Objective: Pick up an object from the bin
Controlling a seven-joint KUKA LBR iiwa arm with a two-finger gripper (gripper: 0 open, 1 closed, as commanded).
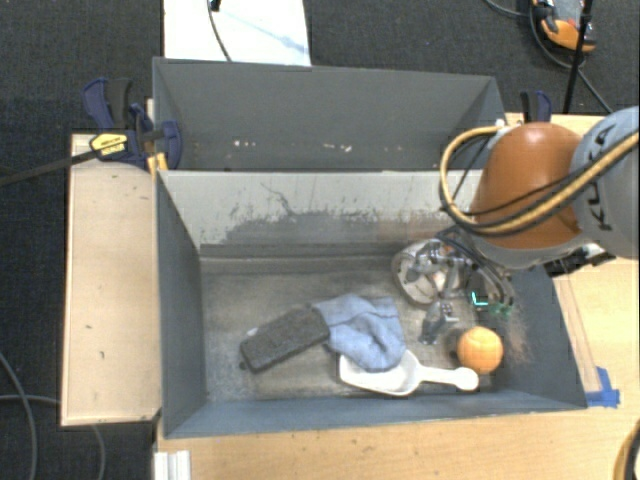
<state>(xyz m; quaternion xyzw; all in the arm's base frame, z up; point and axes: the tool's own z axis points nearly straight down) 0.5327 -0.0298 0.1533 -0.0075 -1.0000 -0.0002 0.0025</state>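
Note:
My gripper [436,320] hangs low over the right part of the bin floor. It is just left of an orange ball [480,349] and right of a crumpled light-blue cloth [366,330]. A white plastic scoop [400,376] lies in front of the gripper, its bowl partly under the cloth's edge and its handle pointing toward the ball. Nothing shows in the gripper's grasp.
A dark grey rectangular block [285,338] lies on the bin floor left of the cloth. The arm with its orange cover and cables comes in over the bin's right wall. The left edge of the floor is bare metal.

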